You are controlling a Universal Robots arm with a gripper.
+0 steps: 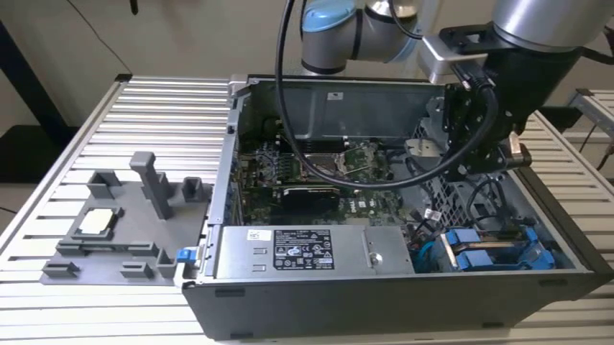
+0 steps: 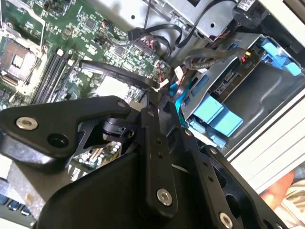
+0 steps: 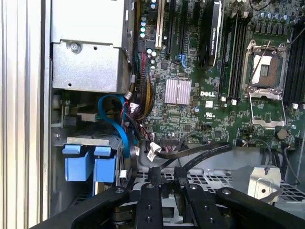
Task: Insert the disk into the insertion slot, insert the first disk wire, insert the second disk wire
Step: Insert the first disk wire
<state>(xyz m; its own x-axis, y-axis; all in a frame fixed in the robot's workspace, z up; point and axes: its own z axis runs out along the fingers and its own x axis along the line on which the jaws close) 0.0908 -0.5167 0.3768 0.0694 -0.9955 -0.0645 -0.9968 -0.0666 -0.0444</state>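
Blue-framed disk (image 2: 209, 112) sits in the insertion slot (image 2: 209, 71), mostly hidden.

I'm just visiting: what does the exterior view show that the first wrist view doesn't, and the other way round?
Exterior view: the robot arm reaching into the whole open computer case, and a grey fixture tray on the ribbed table at the exterior view's left.
First wrist view: the gripper close up, near a bundle of wires, and a small silver heat sink.
Both: the green motherboard with its processor socket, and the insertion slot with blue fittings.
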